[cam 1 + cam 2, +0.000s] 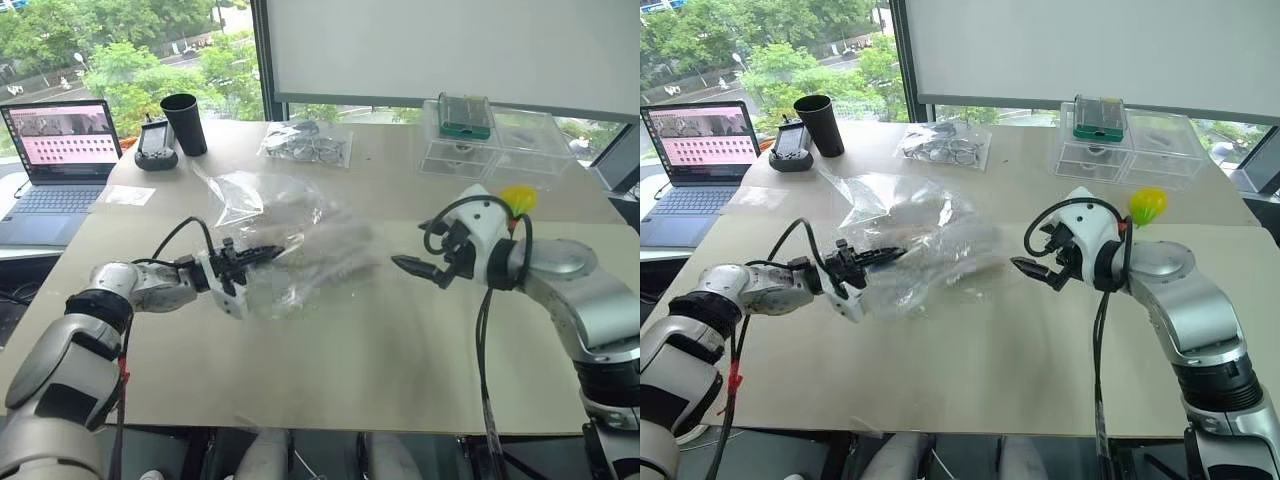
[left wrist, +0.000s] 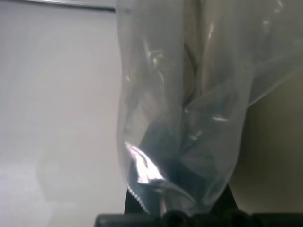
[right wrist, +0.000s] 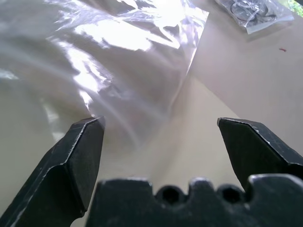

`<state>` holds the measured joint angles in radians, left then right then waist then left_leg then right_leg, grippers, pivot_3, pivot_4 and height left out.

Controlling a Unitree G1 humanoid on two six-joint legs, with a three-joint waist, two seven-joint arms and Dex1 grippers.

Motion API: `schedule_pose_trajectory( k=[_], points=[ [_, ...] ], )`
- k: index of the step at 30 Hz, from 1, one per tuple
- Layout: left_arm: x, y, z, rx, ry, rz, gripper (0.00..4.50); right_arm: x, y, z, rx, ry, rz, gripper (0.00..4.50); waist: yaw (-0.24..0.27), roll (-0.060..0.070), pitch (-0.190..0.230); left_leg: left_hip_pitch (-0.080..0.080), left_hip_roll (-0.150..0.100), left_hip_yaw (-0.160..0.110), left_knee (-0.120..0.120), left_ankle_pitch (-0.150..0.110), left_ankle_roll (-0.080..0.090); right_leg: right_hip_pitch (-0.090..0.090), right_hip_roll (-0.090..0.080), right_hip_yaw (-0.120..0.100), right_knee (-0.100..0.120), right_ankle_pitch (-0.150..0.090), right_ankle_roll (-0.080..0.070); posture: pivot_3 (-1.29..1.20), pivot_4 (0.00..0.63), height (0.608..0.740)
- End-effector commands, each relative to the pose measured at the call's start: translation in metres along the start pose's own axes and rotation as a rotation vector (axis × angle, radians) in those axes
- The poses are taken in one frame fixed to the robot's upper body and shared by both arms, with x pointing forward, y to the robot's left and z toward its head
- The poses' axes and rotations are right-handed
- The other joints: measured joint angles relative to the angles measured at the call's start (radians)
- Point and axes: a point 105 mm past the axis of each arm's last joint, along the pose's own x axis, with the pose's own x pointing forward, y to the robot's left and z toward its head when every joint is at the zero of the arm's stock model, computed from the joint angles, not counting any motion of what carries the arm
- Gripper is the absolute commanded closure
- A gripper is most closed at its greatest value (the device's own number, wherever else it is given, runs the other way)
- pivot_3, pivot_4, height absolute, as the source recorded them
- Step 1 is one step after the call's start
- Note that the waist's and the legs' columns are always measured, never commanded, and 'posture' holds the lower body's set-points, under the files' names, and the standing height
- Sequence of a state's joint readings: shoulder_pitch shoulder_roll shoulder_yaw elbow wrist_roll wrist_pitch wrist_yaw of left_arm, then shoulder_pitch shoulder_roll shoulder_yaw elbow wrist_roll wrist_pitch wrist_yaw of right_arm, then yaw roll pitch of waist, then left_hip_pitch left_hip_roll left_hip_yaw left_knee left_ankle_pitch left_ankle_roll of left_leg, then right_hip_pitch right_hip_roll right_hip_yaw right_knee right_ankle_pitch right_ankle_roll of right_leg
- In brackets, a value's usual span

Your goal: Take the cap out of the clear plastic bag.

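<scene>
cap [image 1: 930, 225] blurred inside clear plastic bag [image 1: 890, 200]

Cap [image 1: 925, 225] inside bag [image 1: 940, 262], mid-table [image 1: 1040, 350].

An office-like test room: table [image 1: 400, 380], open laptop [image 1: 58, 150], roller-blinded window [image 1: 440, 45] overlooking trees.

No text can be read anywhere (the laptop [image 1: 60, 140] screen shows only tiny pink rows).
</scene>
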<state>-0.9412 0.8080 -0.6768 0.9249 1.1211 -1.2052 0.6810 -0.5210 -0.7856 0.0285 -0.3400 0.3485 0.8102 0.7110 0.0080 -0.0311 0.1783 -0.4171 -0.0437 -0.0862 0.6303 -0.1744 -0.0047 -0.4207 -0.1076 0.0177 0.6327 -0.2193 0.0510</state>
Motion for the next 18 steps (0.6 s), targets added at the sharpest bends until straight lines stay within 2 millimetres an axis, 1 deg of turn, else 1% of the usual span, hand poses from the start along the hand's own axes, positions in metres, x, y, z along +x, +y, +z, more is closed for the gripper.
schedule_pose_trajectory(
  k=[1,6,10,12,13,14,15,16,18],
  points=[
    [0.005,-0.006,-0.004,0.075,-0.03,-0.019,4.47,-0.009,-0.008,0.011,-0.049,-0.032,-0.039,0.0,0.002,0.0,0.0,0.0,0.0,0.0,0.0,0.0,0.0,0.0,0.0,0.0,0.0,0.0,0.0,0.0,0.15,0.74],
    [0.008,-0.033,-0.014,0.172,-0.019,-0.151,4.47,-0.011,-0.008,0.012,-0.051,-0.029,-0.047,0.0,0.001,0.0,0.0,-0.001,0.0,0.001,0.001,0.0,0.0,0.0,0.0,0.0,0.0,-0.002,0.004,0.0,0.15,0.74],
    [0.007,-0.043,-0.025,0.218,0.04,-0.241,4.47,-0.014,-0.009,0.013,-0.057,-0.025,-0.057,0.0,0.002,0.0,0.0,-0.001,0.0,0.001,0.002,0.0,0.0,0.001,0.0,0.0,0.001,-0.004,0.007,0.0,0.15,0.74],
    [0.005,-0.044,-0.029,0.217,0.067,-0.262,3.89,-0.015,-0.01,0.014,-0.061,-0.025,-0.061,0.0,-0.002,0.0,0.0,-0.001,0.0,0.001,0.003,0.0,0.0,0.001,0.0,0.0,0.003,-0.004,0.008,0.0,0.15,0.74],
    [0.005,-0.044,-0.03,0.208,0.074,-0.26,3.76,-0.015,-0.01,0.014,-0.063,-0.023,-0.063,0.0,-0.004,-0.001,0.0,-0.001,0.0,0.001,0.004,0.0,0.0,0.001,0.0,0.0,0.004,-0.004,0.008,0.0,0.15,0.74],
    [0.005,-0.043,-0.03,0.199,0.082,-0.255,3.43,-0.016,-0.01,0.014,-0.064,-0.022,-0.064,0.0,-0.007,-0.001,0.0,-0.001,0.0,0.001,0.004,0.0,0.0,0.0,0.0,0.0,0.005,-0.004,0.008,0.0,0.15,0.74],
    [0.005,-0.042,-0.031,0.192,0.088,-0.253,3.25,-0.016,-0.01,0.014,-0.064,-0.021,-0.064,0.0,-0.009,-0.001,0.0,-0.001,0.0,0.001,0.004,0.0,0.0,0.0,0.0,0.0,0.006,-0.004,0.008,0.0,0.15,0.74],
    [0.004,-0.042,-0.031,0.187,0.092,-0.253,2.82,-0.016,-0.01,0.014,-0.064,-0.021,-0.065,0.0,-0.011,-0.001,0.0,-0.001,0.0,0.001,0.004,0.0,0.0,-0.001,0.0,0.0,0.007,-0.004,0.008,0.0,0.15,0.74],
    [0.004,-0.041,-0.03,0.184,0.086,-0.249,2.15,-0.016,-0.01,0.014,-0.064,-0.021,-0.064,0.0,-0.011,-0.001,0.0,-0.001,0.0,0.001,0.004,0.0,0.0,-0.001,0.0,0.0,0.007,-0.004,0.008,0.0,0.15,0.74]
  ],
)
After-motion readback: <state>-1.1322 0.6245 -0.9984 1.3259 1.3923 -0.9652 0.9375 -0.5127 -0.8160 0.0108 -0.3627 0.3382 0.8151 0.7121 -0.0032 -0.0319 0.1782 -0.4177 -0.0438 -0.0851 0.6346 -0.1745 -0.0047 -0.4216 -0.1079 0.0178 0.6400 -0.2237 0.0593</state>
